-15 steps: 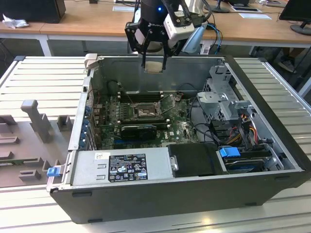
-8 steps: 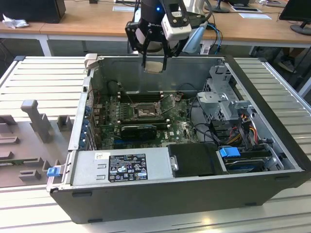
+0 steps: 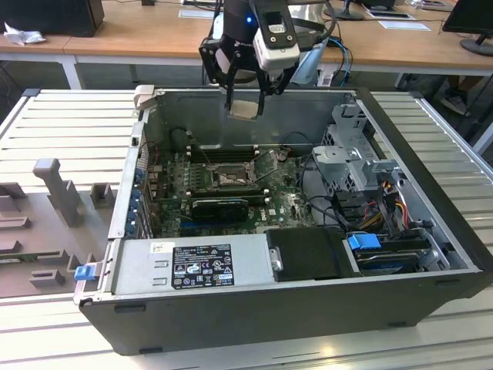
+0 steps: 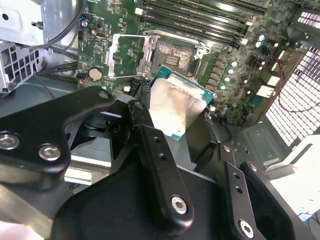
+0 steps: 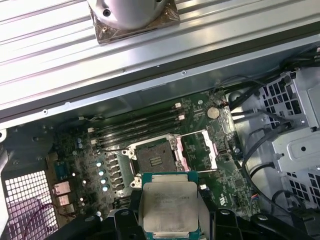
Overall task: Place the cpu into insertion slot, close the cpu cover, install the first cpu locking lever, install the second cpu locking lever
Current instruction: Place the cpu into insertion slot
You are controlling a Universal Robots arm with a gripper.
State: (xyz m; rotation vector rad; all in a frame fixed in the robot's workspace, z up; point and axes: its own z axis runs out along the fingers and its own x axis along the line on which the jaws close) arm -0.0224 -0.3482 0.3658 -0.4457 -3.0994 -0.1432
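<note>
My gripper (image 3: 246, 99) clamps the cpu (image 5: 169, 207) by its edges and holds it level above the open case (image 3: 231, 308), I judge so that it can meet the insertion slot (image 5: 154, 159) squarely. The cpu cover (image 5: 197, 150) lies flipped aside, baring the slot. The chip's underside is hidden, but I can make out the locking levers.

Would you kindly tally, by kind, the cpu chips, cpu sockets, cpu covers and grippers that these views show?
cpu, held between the fingers: 1
cpu socket, vacant: 1
cpu cover, swung open beside the socket: 1
gripper: 1
Total: 4
</note>
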